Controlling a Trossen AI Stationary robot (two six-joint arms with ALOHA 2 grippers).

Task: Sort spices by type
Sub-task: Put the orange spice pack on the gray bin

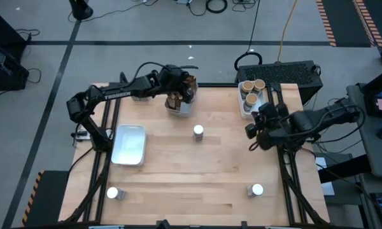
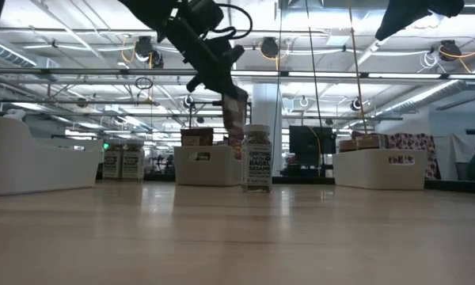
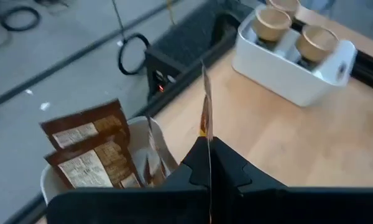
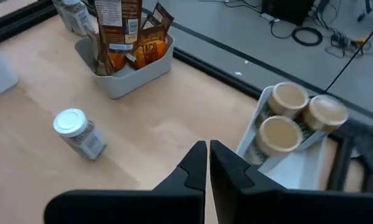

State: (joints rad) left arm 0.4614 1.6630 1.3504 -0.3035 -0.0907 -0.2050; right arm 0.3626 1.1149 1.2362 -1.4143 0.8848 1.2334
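Spice packet (image 3: 206,106), thin and edge-on, is clamped between the left gripper (image 3: 209,155) fingers, held above the packet tray (image 1: 180,109) at the table's far edge. Right gripper (image 4: 209,163), fingers together and empty, hovers beside the tub tray (image 4: 298,165); one jar (image 1: 198,131) stands mid-table.

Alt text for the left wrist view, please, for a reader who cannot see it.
The left gripper is shut on a flat dark-brown and orange packet seen edge-on, held above a white tray where two similar brown packets stand upright. Farther across the wooden table, another white tray holds round tan-topped tubs.
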